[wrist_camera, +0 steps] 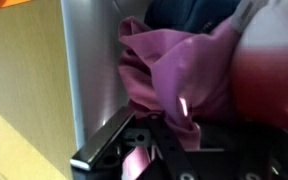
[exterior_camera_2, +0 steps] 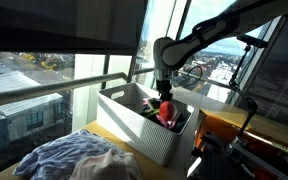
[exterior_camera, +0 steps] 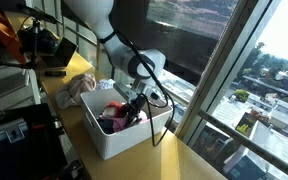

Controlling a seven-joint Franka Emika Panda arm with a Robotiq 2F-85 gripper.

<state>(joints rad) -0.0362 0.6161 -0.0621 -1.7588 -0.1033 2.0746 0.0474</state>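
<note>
My gripper (exterior_camera: 136,105) reaches down into a white bin (exterior_camera: 94,130) on a wooden counter beside the window. In the wrist view the gripper (wrist_camera: 179,130) is shut on a fold of purple cloth (wrist_camera: 174,70), which bunches up just above the dark fingers. The bin's white wall (wrist_camera: 89,70) stands right beside the pinched fold. A dark blue garment (wrist_camera: 184,12) and a red one (wrist_camera: 274,90) lie around the purple cloth. In an exterior view the gripper (exterior_camera_2: 164,100) sits over reddish-pink fabric (exterior_camera_2: 169,113) inside the bin (exterior_camera_2: 144,130).
A heap of light clothing (exterior_camera: 76,90) lies on the counter outside the bin, also seen as a striped pile (exterior_camera_2: 69,158). The window frame and glass (exterior_camera: 209,85) run along the counter. Equipment and cables (exterior_camera: 34,45) crowd the far end.
</note>
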